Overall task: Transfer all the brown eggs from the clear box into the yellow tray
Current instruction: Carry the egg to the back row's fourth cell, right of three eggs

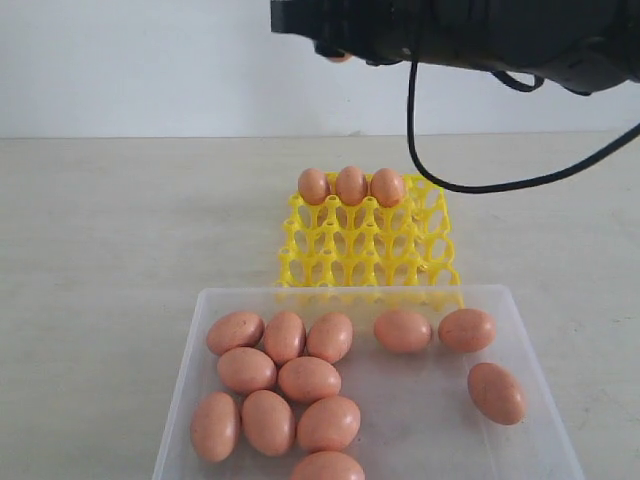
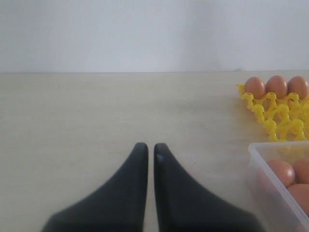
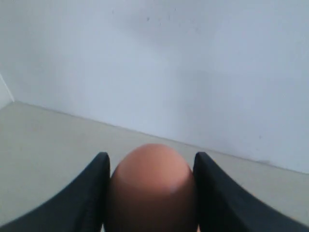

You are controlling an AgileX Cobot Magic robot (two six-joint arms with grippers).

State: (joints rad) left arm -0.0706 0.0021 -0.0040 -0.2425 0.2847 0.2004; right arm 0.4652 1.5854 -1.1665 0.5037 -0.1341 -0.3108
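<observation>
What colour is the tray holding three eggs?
Bright yellow tray, clearest in the exterior view.

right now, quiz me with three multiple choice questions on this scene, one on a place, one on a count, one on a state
1. Which row of the yellow tray holds eggs?
A) the one farthest from the clear box
B) the one nearest it
C) the middle rows

2. How many eggs sit in the tray?
A) two
B) three
C) five

3. What is the right tool doing?
A) open and empty
B) shut and empty
C) shut on a brown egg

Answers:
1 A, the eggs line the tray's far edge, away from the box.
2 B, three stand side by side there.
3 C, the right wrist view shows the brown egg clamped in the tool.
</observation>
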